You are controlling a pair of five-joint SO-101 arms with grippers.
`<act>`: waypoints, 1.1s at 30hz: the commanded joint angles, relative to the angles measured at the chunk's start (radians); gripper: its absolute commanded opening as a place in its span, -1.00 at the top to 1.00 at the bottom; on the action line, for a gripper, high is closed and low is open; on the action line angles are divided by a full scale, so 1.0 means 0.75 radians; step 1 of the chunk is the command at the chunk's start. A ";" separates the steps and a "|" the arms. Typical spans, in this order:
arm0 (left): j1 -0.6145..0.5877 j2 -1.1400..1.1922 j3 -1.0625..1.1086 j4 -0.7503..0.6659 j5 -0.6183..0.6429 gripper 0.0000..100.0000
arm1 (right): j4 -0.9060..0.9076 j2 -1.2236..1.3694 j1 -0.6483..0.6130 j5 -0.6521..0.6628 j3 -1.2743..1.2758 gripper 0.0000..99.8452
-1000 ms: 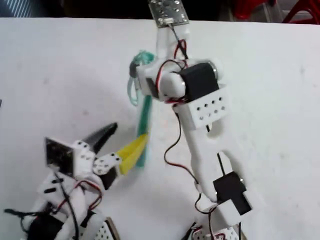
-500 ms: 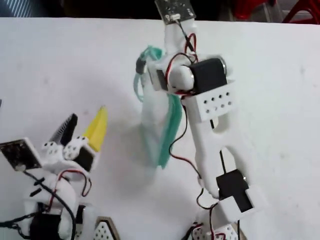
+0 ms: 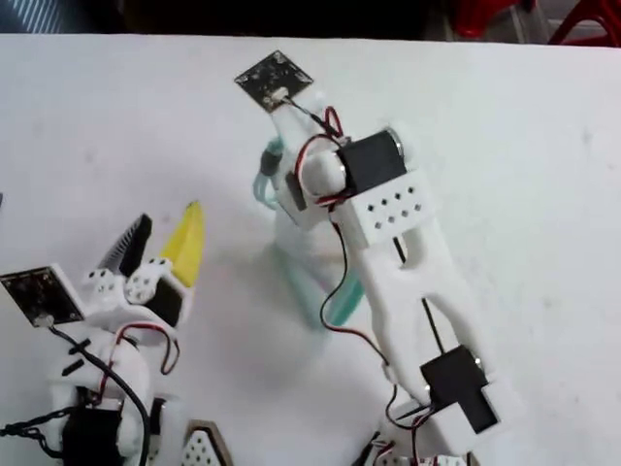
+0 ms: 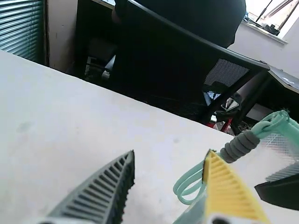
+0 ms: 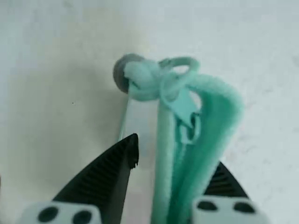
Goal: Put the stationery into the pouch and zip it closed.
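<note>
High view — right pincer (image 5: 175, 158) clamps pouch (image 3: 296, 257), well inside table (image 3: 543, 146) edge

A white table (image 3: 524, 136) stands before a black mesh chair (image 4: 182, 70) and window blinds (image 4: 21, 23).

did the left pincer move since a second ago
Yes. The left pincer has drawn back from the pouch toward the left side of the table. It now points at the table's far edge, not at the pouch.

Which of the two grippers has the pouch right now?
The right gripper: the pouch sits between its fingers, gripped at the green zipper edge. The left gripper is open with nothing between its fingers, off to the pouch's side.
</note>
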 commanded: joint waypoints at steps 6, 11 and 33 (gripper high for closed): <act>0.026 -0.003 -0.002 -0.043 -0.025 0.50 | -0.052 0.009 -0.021 -0.014 -0.027 0.96; 0.052 -0.003 0.004 -0.037 -0.025 0.51 | -0.337 0.011 -0.066 -0.223 -0.090 0.96; 0.052 -0.003 0.029 -0.045 -0.023 0.51 | -0.676 0.128 0.353 -0.618 0.356 0.96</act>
